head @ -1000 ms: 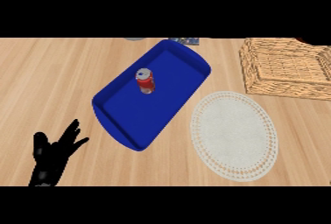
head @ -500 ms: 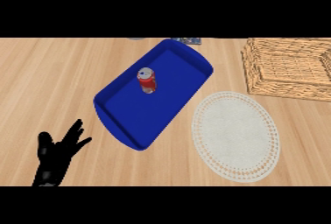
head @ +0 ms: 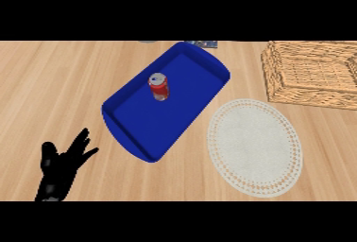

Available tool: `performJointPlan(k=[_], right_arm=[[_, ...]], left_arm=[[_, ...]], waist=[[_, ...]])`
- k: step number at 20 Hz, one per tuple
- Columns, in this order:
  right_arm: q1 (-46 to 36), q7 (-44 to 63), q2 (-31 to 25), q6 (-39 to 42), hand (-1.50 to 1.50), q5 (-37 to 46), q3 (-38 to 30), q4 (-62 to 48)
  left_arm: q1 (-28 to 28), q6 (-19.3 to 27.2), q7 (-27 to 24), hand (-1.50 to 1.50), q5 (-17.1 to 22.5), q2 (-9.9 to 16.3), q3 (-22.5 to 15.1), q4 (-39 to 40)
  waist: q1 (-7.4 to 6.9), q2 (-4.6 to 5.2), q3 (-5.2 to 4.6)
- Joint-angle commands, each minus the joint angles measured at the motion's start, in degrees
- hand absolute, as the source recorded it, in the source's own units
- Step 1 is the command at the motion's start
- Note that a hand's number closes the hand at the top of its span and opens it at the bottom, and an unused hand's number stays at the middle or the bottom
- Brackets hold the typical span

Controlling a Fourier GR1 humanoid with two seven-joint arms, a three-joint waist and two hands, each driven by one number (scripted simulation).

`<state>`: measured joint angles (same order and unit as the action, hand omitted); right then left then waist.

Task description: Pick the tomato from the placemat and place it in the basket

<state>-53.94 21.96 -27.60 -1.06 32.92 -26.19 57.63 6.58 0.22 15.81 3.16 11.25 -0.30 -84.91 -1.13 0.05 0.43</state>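
Note:
A round white placemat [head: 256,146] lies on the wooden counter at the lower right, and nothing rests on it. No tomato shows anywhere in the head view. The woven basket [head: 277,71] sits at the upper right, partly cut off by the edge, and its visible inside holds nothing. My left hand [head: 61,169] stands at the lower left with its fingers spread and straight, holding nothing. My right hand does not show.
A blue tray [head: 140,127] lies diagonally across the middle of the counter. A red soda can [head: 159,87] stands upright on it. Small dark items [head: 203,43] peek in at the top edge.
The view has shifted slightly, so the basket and placemat sit a little further right. My left hand stays at the lower left, barely moved.

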Motion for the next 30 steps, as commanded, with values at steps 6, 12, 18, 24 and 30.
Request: performJointPlan(k=[6, 12, 18, 24, 30], right_arm=[[-1.6, -12.3, -3.9, -3.4, 1.5, -5.2, -5.2, -16.7], [1.7, -12.8, -7.3, -13.4, 1.5, 2.3, -3.2, -22.9], [1.1, -19.3, -10.4, -8.7, -1.5, 5.2, 1.3, -28.9], [0.9, -28.8, -13.6, -10.8, -1.5, 2.1, -2.0, -33.9], [0.1, -28.0, -17.6, -10.2, -1.5, -3.1, -7.0, -33.7]], left_arm=[[0.6, -0.5, -2.4, 0.0, -1.6, -1.7, -1.0, 6.2], [-0.2, -0.5, 1.0, 0.0, -1.2, -0.6, -0.2, 3.1], [-0.4, -4.1, -1.0, 0.0, 0.8, 2.0, 2.4, 5.2], [-0.8, 0.3, -0.5, 0.0, -2.3, -2.1, 0.2, 4.4], [2.7, -1.3, 1.6, 0.0, -1.2, -1.1, 0.2, 0.5]], waist=[[-0.06, 0.48, -0.41], [-0.68, 0.9, -0.39], [-0.55, 0.61, -0.4], [-0.41, 0.57, -0.34], [-0.02, 0.3, -0.35]])
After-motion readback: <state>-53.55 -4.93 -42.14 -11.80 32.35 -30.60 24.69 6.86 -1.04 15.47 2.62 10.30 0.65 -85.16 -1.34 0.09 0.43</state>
